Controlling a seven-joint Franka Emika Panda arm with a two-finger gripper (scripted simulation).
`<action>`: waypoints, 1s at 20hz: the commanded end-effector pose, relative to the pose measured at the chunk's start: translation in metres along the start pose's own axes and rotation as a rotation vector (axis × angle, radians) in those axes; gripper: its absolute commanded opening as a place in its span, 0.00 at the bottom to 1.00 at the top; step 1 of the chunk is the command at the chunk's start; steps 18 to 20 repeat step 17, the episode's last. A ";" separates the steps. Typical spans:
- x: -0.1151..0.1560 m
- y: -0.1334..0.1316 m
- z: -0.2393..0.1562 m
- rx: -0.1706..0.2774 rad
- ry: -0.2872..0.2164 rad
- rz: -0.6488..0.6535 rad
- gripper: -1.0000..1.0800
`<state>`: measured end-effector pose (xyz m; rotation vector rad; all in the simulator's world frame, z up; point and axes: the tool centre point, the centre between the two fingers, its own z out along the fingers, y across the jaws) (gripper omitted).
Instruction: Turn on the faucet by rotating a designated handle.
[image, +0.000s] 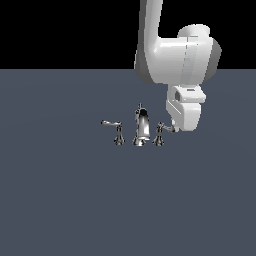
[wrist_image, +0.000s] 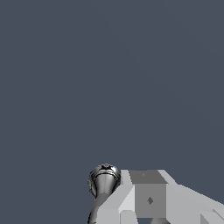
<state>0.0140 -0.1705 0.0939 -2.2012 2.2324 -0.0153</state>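
Note:
The chrome faucet (image: 141, 128) stands mid-floor with its tall curved spout in the centre. A mirror-image lever (image: 116, 131) stands at the exterior view's left. The handle (image: 161, 133) stands on its flared pedestal right of the spout, and its thin arm points to the exterior view's right. My gripper (image: 174, 127) hangs under the white hand, right at the tip of that arm. In the wrist view the handle's chrome pedestal (wrist_image: 105, 178) sits against my gripper (wrist_image: 148, 202). The fingers (wrist_image: 149, 192) form one block with no gap showing. They grasp nothing that I can see.
The white arm and hand (image: 180, 60) rise above and to the exterior view's right of the faucet. A flat grey floor (image: 75, 200) spreads around the faucet.

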 end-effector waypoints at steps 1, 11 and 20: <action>-0.002 0.013 -0.001 -0.010 -0.002 0.003 0.00; -0.026 0.025 -0.001 -0.010 -0.001 0.006 0.00; -0.046 0.035 -0.001 -0.011 -0.002 0.005 0.00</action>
